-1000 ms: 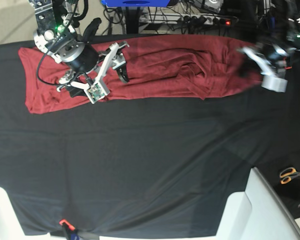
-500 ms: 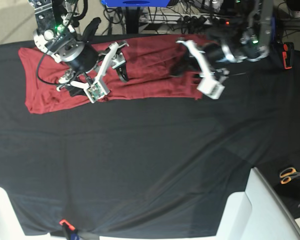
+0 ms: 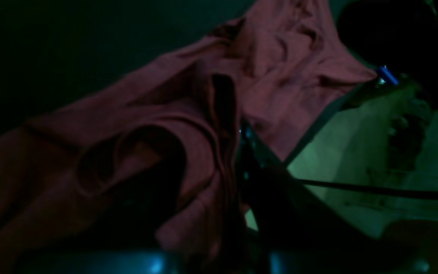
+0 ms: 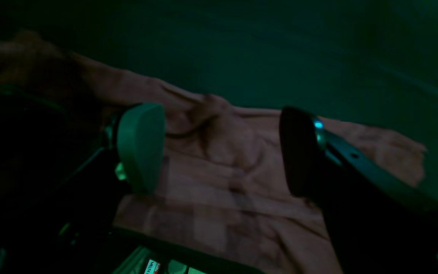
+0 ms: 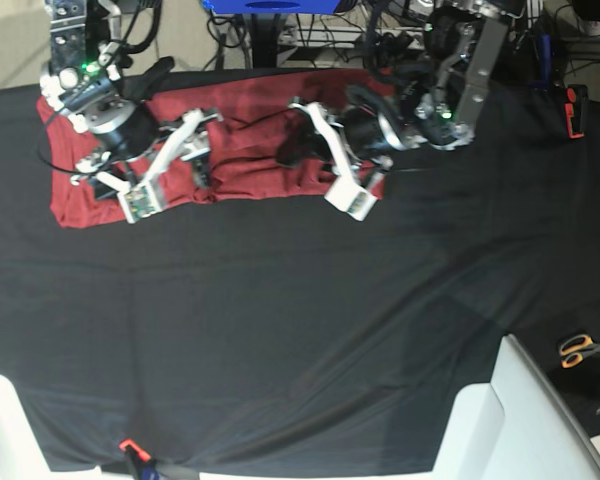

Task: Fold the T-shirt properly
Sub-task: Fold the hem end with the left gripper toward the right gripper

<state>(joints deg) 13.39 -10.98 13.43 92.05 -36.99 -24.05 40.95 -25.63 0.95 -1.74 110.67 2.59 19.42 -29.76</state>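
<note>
Since the earlier base pictures the left arm has swept across from the far side of the counter (image 5: 310,330) toward the middle, dragging one end of the T-shirt (image 5: 245,160) with it, so the red strip along the back edge is now much shorter; the right arm has also shifted a little toward its own end; the left pincer (image 5: 302,140) is closed narrow on a gathered ridge of the shirt's fabric, as the left wrist view shows cloth bunched right at its tips; the right pincer (image 4: 219,152) stands wide, its pale pad and dark pad well apart above the shirt and gripping nothing; the T-shirt lies on the black cloth at the back of the counter, between and under the two arms, already narrowed into a long band and now doubled over lengthwise in part; judging from this, the crosswise fold is under way but not laid down or smoothed, and the wrinkled surface suggests tidying is left; a pair of scissors (image 5: 583,349) lies well apart at the near side by a white panel (image 5: 525,420), and cables (image 5: 380,40) run behind the counter; the right arm itself rests over the shirt's other end and may hinder the carried end from landing flat.
</note>
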